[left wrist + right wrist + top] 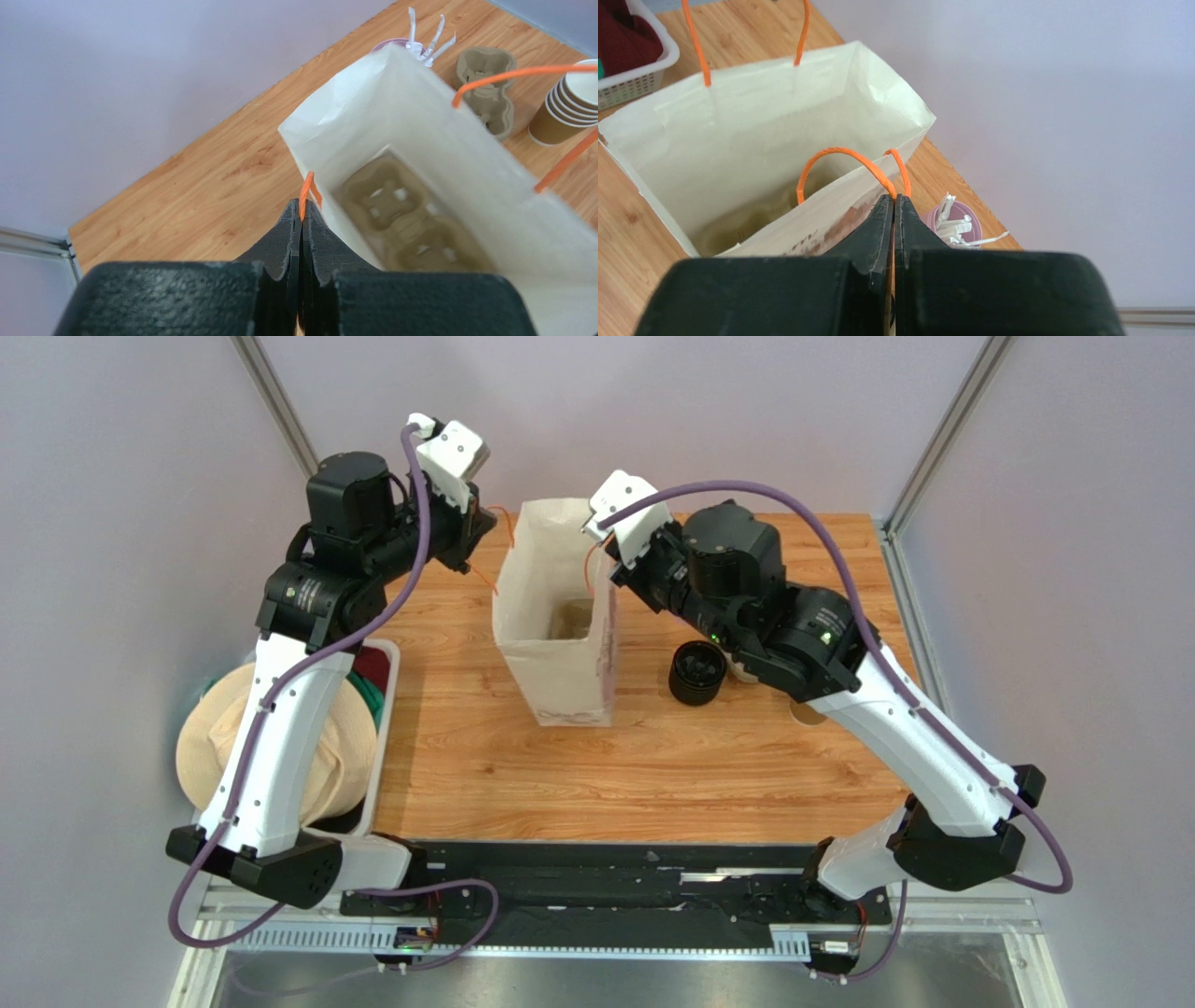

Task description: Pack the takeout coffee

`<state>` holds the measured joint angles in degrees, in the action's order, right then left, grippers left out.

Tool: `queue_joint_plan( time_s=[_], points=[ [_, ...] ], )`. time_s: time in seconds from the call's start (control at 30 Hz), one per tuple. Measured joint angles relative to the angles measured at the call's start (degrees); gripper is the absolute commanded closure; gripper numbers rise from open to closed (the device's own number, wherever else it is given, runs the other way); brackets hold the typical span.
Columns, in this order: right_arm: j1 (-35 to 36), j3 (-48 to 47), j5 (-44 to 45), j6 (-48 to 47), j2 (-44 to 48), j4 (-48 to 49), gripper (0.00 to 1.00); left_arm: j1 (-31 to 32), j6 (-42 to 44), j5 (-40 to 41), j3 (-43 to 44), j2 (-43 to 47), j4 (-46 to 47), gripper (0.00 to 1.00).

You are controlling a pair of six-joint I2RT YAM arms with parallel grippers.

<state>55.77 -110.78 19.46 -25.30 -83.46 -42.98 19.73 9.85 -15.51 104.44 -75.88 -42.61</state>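
Observation:
A white paper bag with orange handles stands open mid-table. My left gripper is shut on its left handle. My right gripper is shut on its right handle. The two hold the mouth apart. A pulp cup carrier lies in the bag's bottom, its holes empty. A round black thing stands just right of the bag; only black shows on it, so I cannot tell whether it is the takeout coffee. No brown cup with a black lid shows clearly.
A nested stack of brown cups, a second pulp carrier and a pink cup of white sticks stand right of the bag, under my right arm. A white basket and a straw hat sit at the left edge.

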Motion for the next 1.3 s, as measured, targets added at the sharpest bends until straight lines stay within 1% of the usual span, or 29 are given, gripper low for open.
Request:
queue_joint_plan(
  time_s=[0.13,0.4,0.5,0.73,0.9,1.03,1.1,1.2,1.3],
  points=[
    [-0.1,-1.7,0.6,0.0,0.9,0.0,1.0,0.0,-0.2,-0.4,0.0,0.0,-0.6,1.0],
    [-0.3,2.8,1.0,-0.2,1.5,-0.7,1.0,0.0,-0.6,-1.9,0.4,0.0,-1.5,1.0],
    [-0.5,2.6,1.0,-0.2,1.0,-0.9,1.0,0.0,-0.6,-2.0,2.6,-0.2,-2.0,1.0],
    [-0.9,-2.8,1.0,-0.2,-0.2,-1.0,1.0,0.0,-0.7,-2.4,9.5,-0.5,-2.4,1.0],
    [-0.9,-4.9,1.0,-0.2,-0.2,-1.0,1.0,0.0,-0.8,-2.9,10.2,-0.5,-2.4,0.99],
    [-0.9,-3.6,0.8,-0.3,-0.2,-0.4,1.0,0.0,-0.7,-3.0,6.4,-0.3,-1.6,0.99],
    [-0.9,0.7,0.5,-0.3,0.7,1.0,1.0,0.0,-0.7,-2.7,1.5,0.4,-0.6,0.99],
    [-0.9,12.5,0.4,-0.4,2.2,5.0,1.0,0.0,-0.7,-2.1,-7.5,0.9,0.9,1.0],
    [-1.2,21.9,0.4,-0.5,0.9,6.5,1.0,0.0,-0.7,-1.6,-14.9,-0.1,1.0,1.0]
  ],
)
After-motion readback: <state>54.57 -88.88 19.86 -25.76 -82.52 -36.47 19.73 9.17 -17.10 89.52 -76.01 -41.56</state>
